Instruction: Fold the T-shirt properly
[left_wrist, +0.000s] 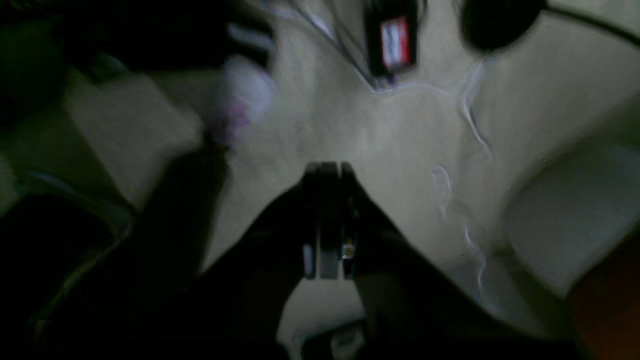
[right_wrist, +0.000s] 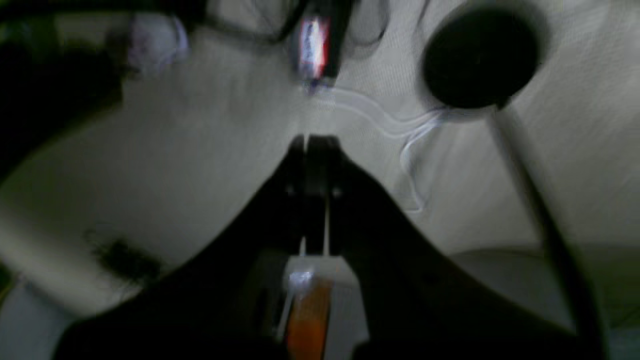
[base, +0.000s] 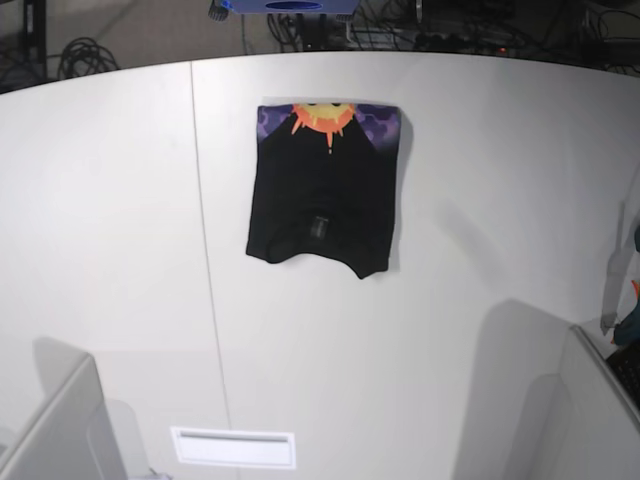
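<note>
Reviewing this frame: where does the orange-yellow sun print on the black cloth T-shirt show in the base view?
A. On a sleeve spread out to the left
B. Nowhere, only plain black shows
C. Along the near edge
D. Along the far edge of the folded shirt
D: the black cloth T-shirt lies folded into a compact block on the white table, with the orange-yellow sun print running along its far edge.

The T-shirt (base: 322, 190) is black — an orange-yellow sun and purple print band its far edge; the table (base: 480, 180) is plain white.
</note>
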